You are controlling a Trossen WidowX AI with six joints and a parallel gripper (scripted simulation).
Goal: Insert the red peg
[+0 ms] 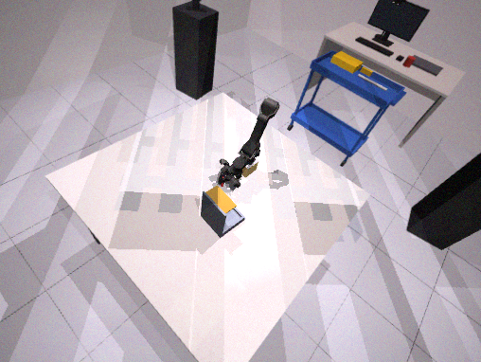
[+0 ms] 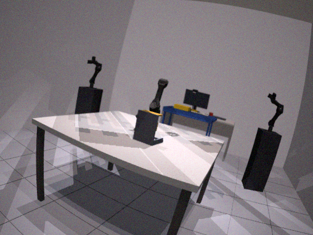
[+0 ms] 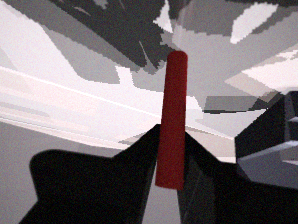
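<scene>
The red peg (image 3: pixel 175 95) (image 1: pixel 222 184) is pinched between the two black fingers in the wrist view, and part of it extends past the fingertips. My gripper (image 3: pixel 167 130) is shut on it. The gripper is low over the table, beside the box. Whether the peg's end touches the table cannot be told. The dark box (image 1: pixel 212 216) (image 2: pixel 145 127) (image 3: pixel 265 167) stands on the table, with its orange roof (image 1: pixel 222 200) (image 2: pixel 154 113) at the top. The block and its hole do not show. In the exterior view the box hides the gripper and the peg.
A tan block (image 1: pixel 250 170) is beside the arm's base. The white table (image 1: pixel 265 303) (image 2: pixel 123 157) carries the arm and the box. A blue cart (image 1: pixel 331 128), a desk (image 1: pixel 450 81) and black pedestals (image 1: pixel 194 52) (image 2: pixel 262 160) stand off the table.
</scene>
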